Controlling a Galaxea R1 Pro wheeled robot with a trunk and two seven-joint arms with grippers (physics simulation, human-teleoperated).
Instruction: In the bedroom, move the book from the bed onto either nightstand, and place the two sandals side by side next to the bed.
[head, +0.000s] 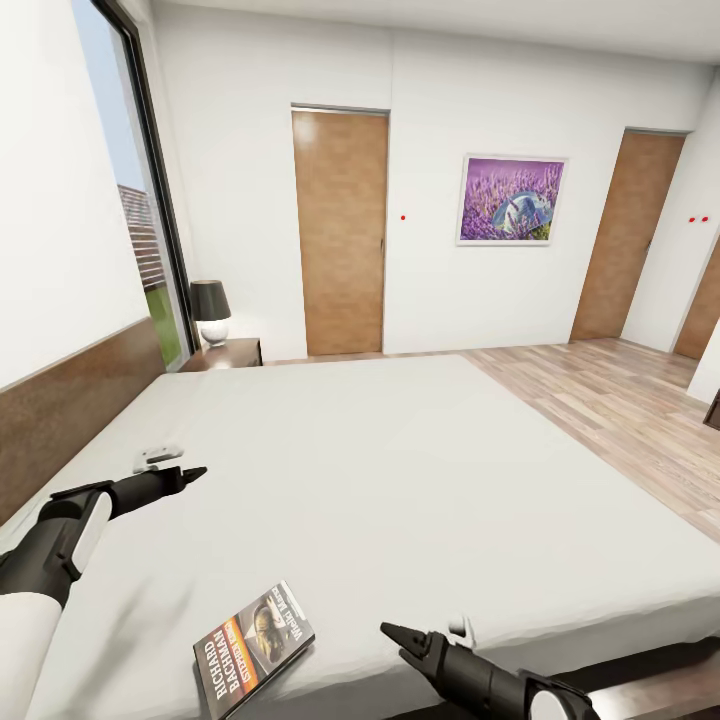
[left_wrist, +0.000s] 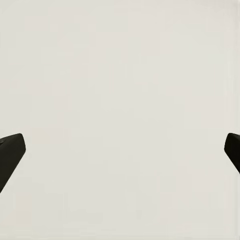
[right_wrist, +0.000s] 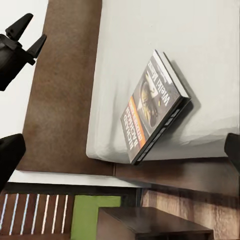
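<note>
A bedroom with white walls and a light wood-plank floor (head: 620, 400), seen from over a large bed (head: 400, 480) with a plain pale mattress and a dark wooden headboard (head: 70, 400).

The book (head: 253, 647) lies flat on the mattress at the bed's near edge, cover up, showing a face photo, an orange band and white "RICHARD BACHMAN" lettering. It sits between the two claws, nearer the right claw (head: 400, 640) and just beside it, not touching. The right wrist view shows the book (right_wrist: 155, 107) resting at the mattress edge above the dark bed base, with the two finger tips set wide apart at the frame's sides, so this claw is open and holds nothing.

The left claw (head: 190, 474) hovers over bare mattress near the headboard, well apart from the book. In the left wrist view its dark fingertips (left_wrist: 12, 150) stand far apart against plain mattress, so it is open and empty too.

Beyond the left claw, at the bed's far corner, a dark-brown nightstand (head: 225, 354) carries a lamp (head: 211, 312) with a black shade. The far wall has two brown doors (head: 340, 232) and a purple lavender picture (head: 511, 199). A tall window (head: 135, 220) stands beside the nightstand.
</note>
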